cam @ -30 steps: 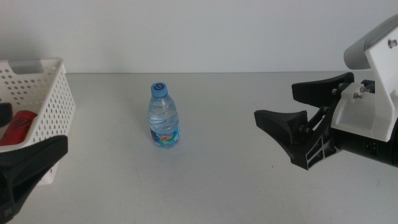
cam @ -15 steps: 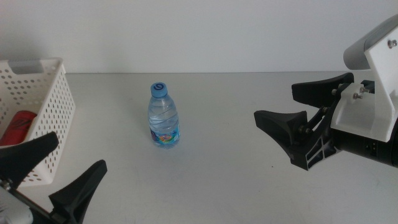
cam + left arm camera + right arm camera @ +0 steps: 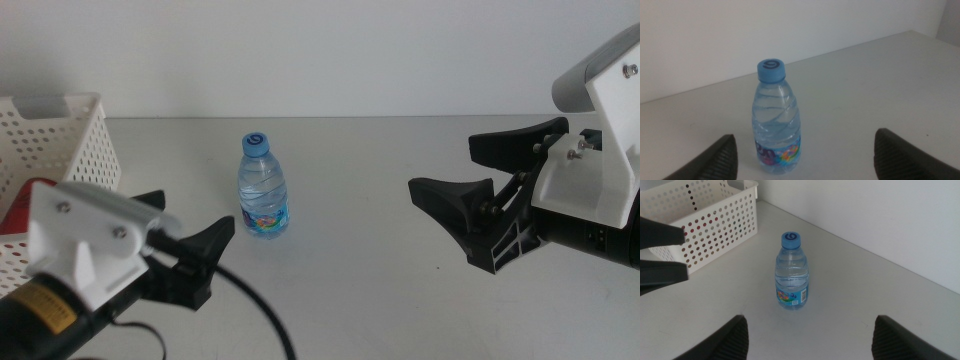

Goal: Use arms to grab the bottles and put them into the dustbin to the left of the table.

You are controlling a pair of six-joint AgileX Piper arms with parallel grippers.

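Water bottle [image 3: 264, 187], left hand [image 3: 185, 240] now nearer.

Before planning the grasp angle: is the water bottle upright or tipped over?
Upright. The water bottle stands on its base on the table, blue cap on top, untouched; the open left gripper is beside it.

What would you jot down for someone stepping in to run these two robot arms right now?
Left gripper: open, empty, well above the table, pointed at the water bottle but short of it.
Right gripper: open, empty, waiting at the right side, well clear of the bottle.
Water bottle: upright, blue cap on, standing mid-table, untouched.
Dustbin: at the table's left end, with a red can already inside.
Done: the red can is binned.
Left: close on the water bottle, lift it and drop it in the dustbin. No other bottle is in view.
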